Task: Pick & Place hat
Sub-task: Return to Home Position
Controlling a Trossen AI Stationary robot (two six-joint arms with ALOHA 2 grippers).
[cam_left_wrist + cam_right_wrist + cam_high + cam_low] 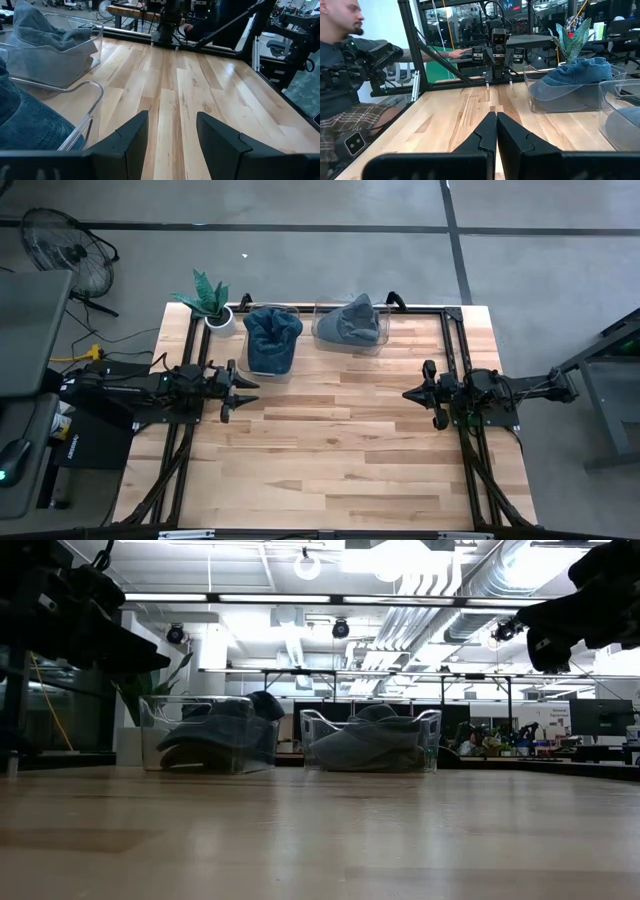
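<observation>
One wood table [340, 450] holds two clear bins at the back. The left bin [150, 730] holds the blue cap [272, 332]. The right bin [312, 735] holds the gray cap [352, 320]. The left gripper [245, 392], at the left side, is open. The right gripper [408, 393], at the right side, is closed.

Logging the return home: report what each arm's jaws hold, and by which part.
Nothing is held. The left arm's jaws stand open, the right arm's jaws shut and empty. The blue denim cap and gray fabric cap lie in clear plastic bins.
</observation>
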